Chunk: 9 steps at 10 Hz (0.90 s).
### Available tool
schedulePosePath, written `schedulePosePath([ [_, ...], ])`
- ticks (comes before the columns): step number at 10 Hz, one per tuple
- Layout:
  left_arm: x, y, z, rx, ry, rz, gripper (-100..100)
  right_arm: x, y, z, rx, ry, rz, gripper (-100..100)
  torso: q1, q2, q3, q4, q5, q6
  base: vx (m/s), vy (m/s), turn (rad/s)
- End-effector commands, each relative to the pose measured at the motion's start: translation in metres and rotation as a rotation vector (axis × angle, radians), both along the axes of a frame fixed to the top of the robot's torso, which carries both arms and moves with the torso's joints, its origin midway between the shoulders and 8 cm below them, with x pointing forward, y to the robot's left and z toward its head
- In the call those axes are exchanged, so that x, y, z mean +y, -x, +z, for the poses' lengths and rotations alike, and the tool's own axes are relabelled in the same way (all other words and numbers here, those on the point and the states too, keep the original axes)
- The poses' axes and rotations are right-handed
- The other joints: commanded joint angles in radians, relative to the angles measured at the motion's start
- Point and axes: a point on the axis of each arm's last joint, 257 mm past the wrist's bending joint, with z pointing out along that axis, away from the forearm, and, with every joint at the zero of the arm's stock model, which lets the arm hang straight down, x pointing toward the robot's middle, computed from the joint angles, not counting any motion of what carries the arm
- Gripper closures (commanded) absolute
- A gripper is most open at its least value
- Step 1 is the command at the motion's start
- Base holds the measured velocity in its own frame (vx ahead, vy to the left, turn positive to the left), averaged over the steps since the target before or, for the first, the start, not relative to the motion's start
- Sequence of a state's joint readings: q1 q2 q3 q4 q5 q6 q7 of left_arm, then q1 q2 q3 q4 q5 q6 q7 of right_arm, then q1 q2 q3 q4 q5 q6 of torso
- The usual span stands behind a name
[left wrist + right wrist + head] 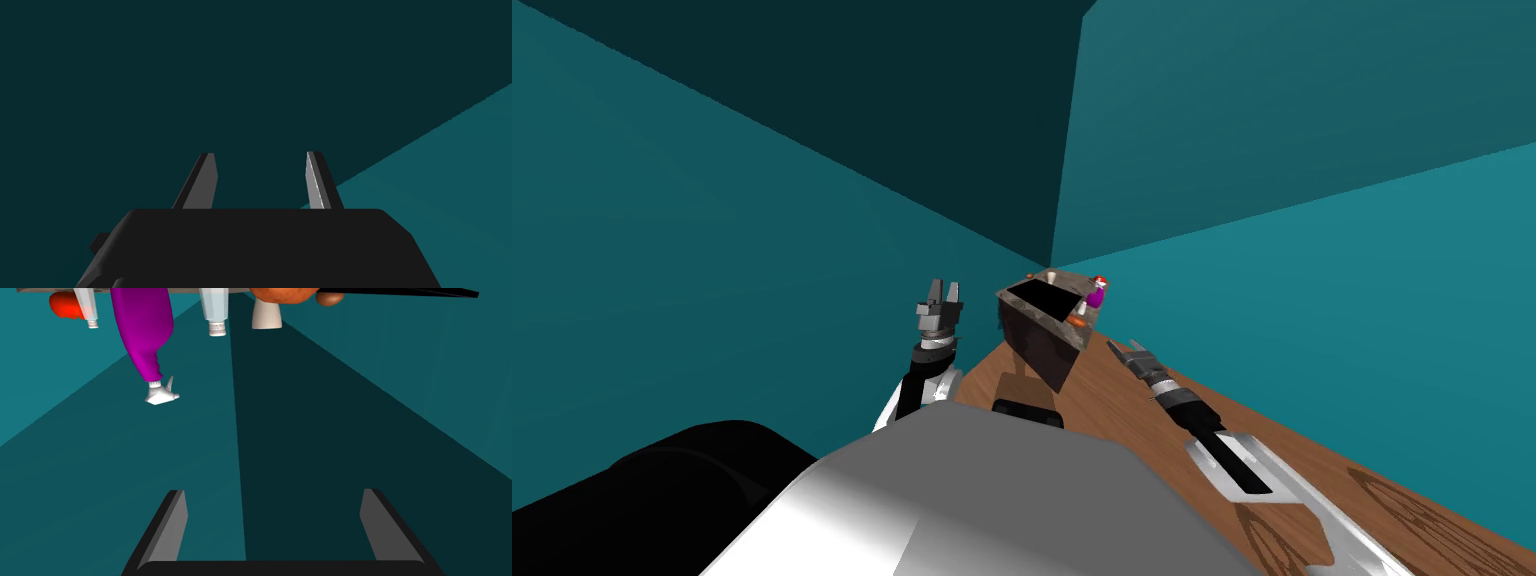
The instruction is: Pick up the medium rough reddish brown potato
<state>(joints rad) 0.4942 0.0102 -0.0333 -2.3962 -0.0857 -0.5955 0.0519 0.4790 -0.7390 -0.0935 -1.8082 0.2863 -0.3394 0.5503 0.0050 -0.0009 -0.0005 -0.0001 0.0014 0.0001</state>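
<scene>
The right gripper reaches low and forward over the brown wood-grain floor, its two grey fingers spread wide with nothing between them. The left gripper is raised on the other side of the chest and points upward, its fingers likewise apart and empty. Just beyond both stands a dark brown box-shaped cabinet with a mottled stone top and a black rectangular opening set into it. The right wrist view, looking along the gripper, shows a row of things on that top: a rounded red object, two clear bottles with white caps, and between the bottles a purple spray bottle with a white trigger nozzle. Further along are a small white cup-shaped piece, a rounded orange-brown lump and, just beside it, a smaller reddish brown oval. One of these last two is the potato, but too little of either shows to tell which. Both lie on the cabinet top, well ahead of the open right fingers and apart from them.
</scene>
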Motion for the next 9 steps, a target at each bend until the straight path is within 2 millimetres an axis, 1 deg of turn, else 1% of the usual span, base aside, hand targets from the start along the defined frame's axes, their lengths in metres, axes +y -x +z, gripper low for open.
schedulePosePath([
  [1,0.000,0.000,0.000,0.000,0.000,0.000,0,-0.017,0.002,-0.017,0.043,0.105,0.001,-100,0.000,0.000,0.000,0.000,0.000,0.000,0.008,0.106,0.074],
  [2,0.000,0.000,0.000,0.000,0.000,0.000,0,-0.018,0.001,-0.016,0.044,0.112,0.004,-100,0.001,0.000,0.000,0.000,0.000,0.000,0.008,0.086,0.030],
  [3,0.000,0.000,0.000,0.000,0.000,0.000,0,-0.032,0.003,-0.029,0.080,0.195,0.004,-100,0.000,0.001,0.000,0.000,0.000,0.000,0.013,0.104,0.075],
  [4,0.000,0.000,0.000,0.000,0.000,0.000,0,-0.033,0.003,-0.028,0.081,0.201,0.006,-100,0.001,0.000,0.000,0.000,0.000,0.000,0.023,0.082,0.023],
  [5,0.000,0.000,0.000,0.000,0.000,0.000,0,-0.048,0.005,-0.040,0.116,0.280,0.008,-100,0.000,0.000,0.000,0.000,0.000,0.000,0.027,0.084,0.052],
  [6,0.000,0.000,0.000,0.000,0.000,0.000,0,-0.060,0.008,-0.050,0.146,0.348,0.011,-100,0.000,0.000,0.000,0.000,0.000,0.000,0.059,0.165,0.109],
  [7,0.000,0.000,0.000,0.000,0.000,0.000,0,-0.065,0.008,-0.049,0.152,0.368,0.015,-100,0.004,-0.002,-0.001,0.000,0.001,0.000,0.066,0.124,0.030],
  [8,0.000,0.000,0.000,0.000,0.000,0.000,0,-0.081,0.011,-0.059,0.187,0.437,0.016,-100,0.003,-0.003,-0.002,-0.001,0.001,0.000,0.060,0.099,0.055],
  [9,0.000,0.000,0.000,0.000,0.000,0.000,0,-0.082,0.011,-0.057,0.188,0.446,0.020,-100,0.001,-0.003,-0.002,-0.001,0.000,0.000,0.045,0.076,0.030],
])
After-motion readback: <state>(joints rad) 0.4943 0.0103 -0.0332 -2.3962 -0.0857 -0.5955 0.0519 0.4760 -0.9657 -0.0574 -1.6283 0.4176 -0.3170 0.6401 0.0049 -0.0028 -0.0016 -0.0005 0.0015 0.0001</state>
